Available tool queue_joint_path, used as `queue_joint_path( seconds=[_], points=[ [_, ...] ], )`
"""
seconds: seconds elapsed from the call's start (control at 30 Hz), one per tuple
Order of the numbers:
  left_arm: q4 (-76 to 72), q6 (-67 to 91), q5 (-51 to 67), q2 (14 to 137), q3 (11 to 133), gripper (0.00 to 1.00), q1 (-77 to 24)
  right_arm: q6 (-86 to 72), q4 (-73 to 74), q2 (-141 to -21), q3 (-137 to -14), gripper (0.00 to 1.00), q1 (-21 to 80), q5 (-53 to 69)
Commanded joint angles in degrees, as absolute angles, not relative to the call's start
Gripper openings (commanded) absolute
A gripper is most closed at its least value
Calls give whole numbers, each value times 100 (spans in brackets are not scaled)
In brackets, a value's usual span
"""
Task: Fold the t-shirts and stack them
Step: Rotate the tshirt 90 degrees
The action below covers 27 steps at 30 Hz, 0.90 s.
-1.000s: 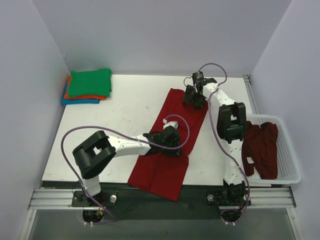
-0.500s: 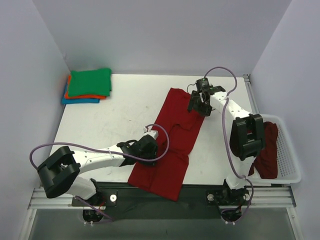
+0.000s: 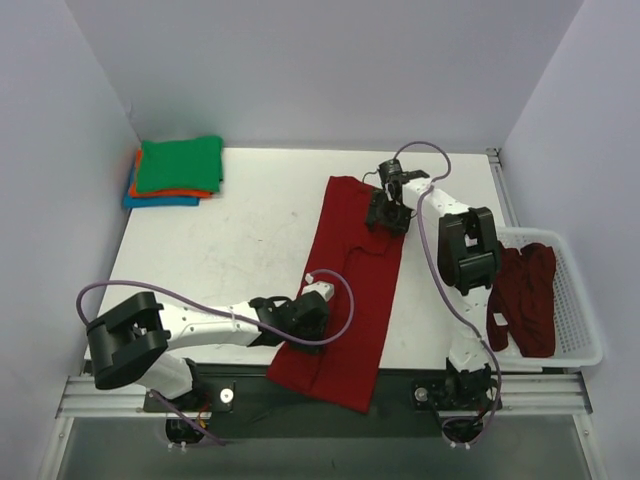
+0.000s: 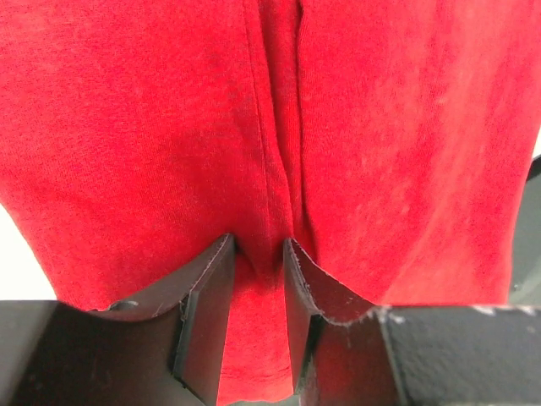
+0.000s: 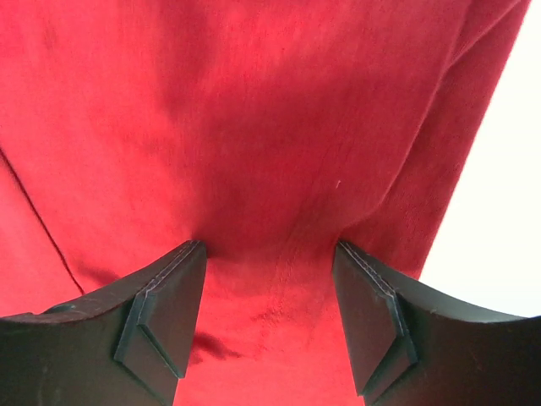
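Note:
A dark red t-shirt (image 3: 350, 270) lies in a long strip down the table, its lower end hanging over the near edge. My left gripper (image 3: 305, 318) sits low on the strip's left edge. In the left wrist view its jaws (image 4: 258, 245) stand close together with a raised ridge of the red cloth (image 4: 380, 127) pinched between the tips. My right gripper (image 3: 388, 215) rests on the strip's upper right part. There its fingers (image 5: 270, 249) stand wide apart, tips down on flat red cloth (image 5: 254, 101).
A stack of folded t-shirts, green (image 3: 178, 165) on orange and blue, lies at the table's (image 3: 230, 240) far left corner. A white slotted basket (image 3: 585, 355) at the right edge holds crumpled dark red shirts (image 3: 525, 295). Cables loop over both arms.
The left gripper has gone from the shirt's middle to its lower left edge, its jaws narrowing. The right gripper shifted a little on the upper part. The shirt now lies narrower and straighter.

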<state>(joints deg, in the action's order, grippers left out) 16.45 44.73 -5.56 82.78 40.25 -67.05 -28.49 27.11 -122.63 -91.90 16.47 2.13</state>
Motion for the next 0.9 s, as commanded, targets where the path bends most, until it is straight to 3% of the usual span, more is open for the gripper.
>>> queue_joint_path(
  seconds=[0.0, 0.13, 0.3, 0.43, 0.53, 0.73, 0.87],
  points=[
    [1872, 4404, -351, 8551, 4411, 41, -6706, -2462, 3014, -12760, -9903, 61, 1459, 246],
    [1741, 4228, -2, 8736, 5000, 52, -6276, -2189, 3269, -13507, -10861, 62, 1389, 421],
    [1503, 4113, 484, 9184, 6115, 56, -5189, -1978, 3577, -14106, -11995, 63, 1380, 545],
    [1424, 4227, 528, 9649, 7204, 57, -4273, -1776, 3533, -13958, -12260, 76, 1371, 676],
    [1318, 4166, 659, 10272, 7671, 58, -3703, -1793, 3533, -13764, -12567, 79, 1371, 888],
    [1406, 3692, 1108, 11854, 9112, 61, -3121, -2232, 3524, -12772, -12244, 80, 1371, 563],
    [1871, 3210, 827, 13083, 10412, 63, -2962, -2653, 3393, -11920, -10948, 79, 1424, 317]
  ],
)
